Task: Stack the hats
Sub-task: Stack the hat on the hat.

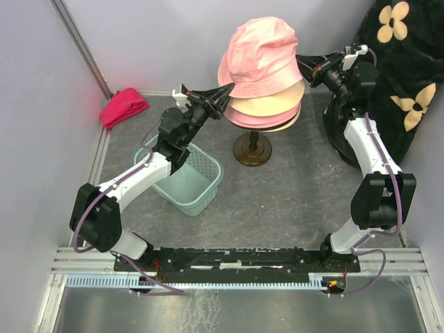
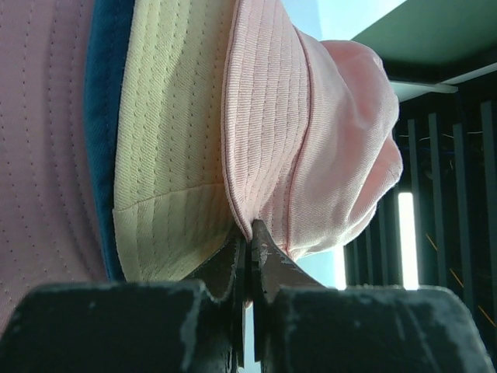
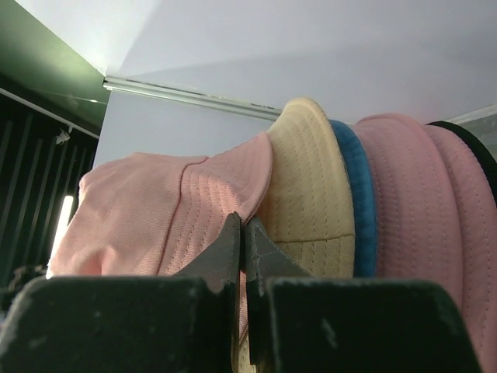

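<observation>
Both arms are on the pale-pink soft fabric bucket hat, crown up, top of the pile on the dark round stand mid-table. left gripper: jaws together, clamped on the brim's left edge. right gripper: same, clamped on the brim's right edge. Both wrist views show cloth pinched right at the tips. So the hat hangs between the two hands, with the grip line running left-right across the brim and each arm equally near its own side. Below it, in order: beige fabric bucket hat, thin blue hat, two more pink hats, and a black hat showing only as a rim. Relation that matters: the pile lies straight under the held hat, along the stand's upright axis. At both pinch points the pink brim sits just beside the beige brim, maybe touching, can't tell. From above, the crown looks pushed toward the back wall, so not square on the pile. My read: last hat, nearly seated. Next is release, right gripper first, then left. Risk: a stray pull tips the pile or drags the beige brim. Teal plastic slotted basket under the left arm and magenta-red cloth bundle far left aren't involved.
</observation>
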Motion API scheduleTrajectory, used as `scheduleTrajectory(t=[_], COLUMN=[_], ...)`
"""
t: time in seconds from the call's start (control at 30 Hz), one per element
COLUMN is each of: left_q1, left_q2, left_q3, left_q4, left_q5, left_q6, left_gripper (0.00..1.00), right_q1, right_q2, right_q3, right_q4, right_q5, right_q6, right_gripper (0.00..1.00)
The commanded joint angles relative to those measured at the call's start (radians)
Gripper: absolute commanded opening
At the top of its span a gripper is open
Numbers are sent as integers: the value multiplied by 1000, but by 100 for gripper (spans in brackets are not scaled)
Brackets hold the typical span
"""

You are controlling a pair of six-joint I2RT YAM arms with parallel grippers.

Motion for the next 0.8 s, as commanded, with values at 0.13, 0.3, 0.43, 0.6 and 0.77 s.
scheduleTrajectory(t=[0.13,0.3,0.43,0.6,0.77], left_q1=[-39,-38,-38,-38,-38], left_q2=[-35,-60,-62,-60,-61], left_q3=[-57,-74,-75,-73,-72], left_q4=[-42,-35,-26,-5,6], left_q5=[-31,-68,-70,-72,-74], left_q6=[64,65,65,60,59], left_gripper=[3,3,4,5,7], right_q1=[-6,-16,-21,-32,-46], right_q2=[-14,-72,-124,-216,-316], right_q3=[-25,-92,-144,-216,-242], right_q4=[-75,-16,9,24,8], right_q5=[99,147,189,231,254], right_q6=[-33,10,36,67,93], right_gripper=[17,32,39,44,47])
